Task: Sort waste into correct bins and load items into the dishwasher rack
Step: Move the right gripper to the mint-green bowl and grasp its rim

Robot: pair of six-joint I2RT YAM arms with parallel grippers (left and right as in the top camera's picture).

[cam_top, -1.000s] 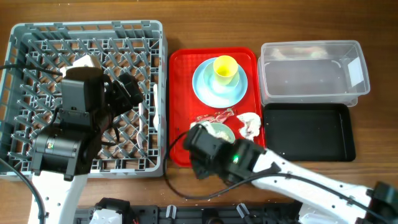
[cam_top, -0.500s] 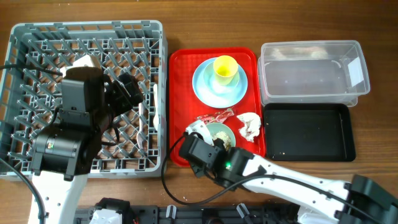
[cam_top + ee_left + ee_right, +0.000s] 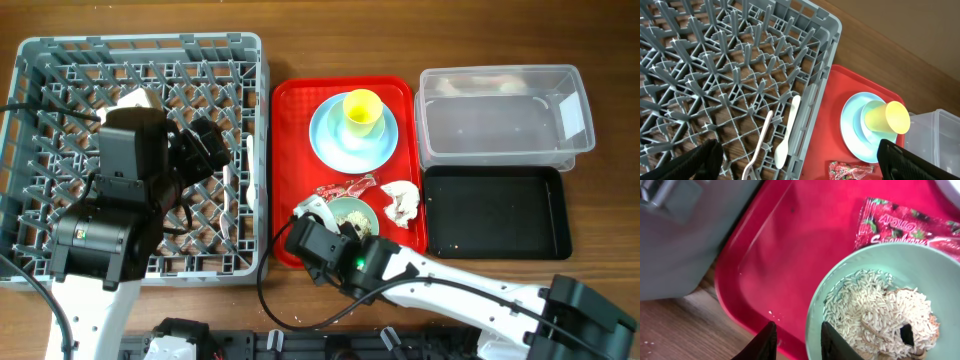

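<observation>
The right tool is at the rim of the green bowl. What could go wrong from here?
1. The right tool straddles only one edge of the mint green bowl. Lifted this way, the bowl may tilt and spill its rice onto the red tray.
2. The red snack wrapper lies right by the bowl's rim and might be dragged along.

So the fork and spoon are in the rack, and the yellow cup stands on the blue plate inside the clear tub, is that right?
Not quite: the overhead view shows the blue plate, with the yellow cup on it, on the red tray, not in the clear tub. The fork and spoon are in the rack.
</observation>
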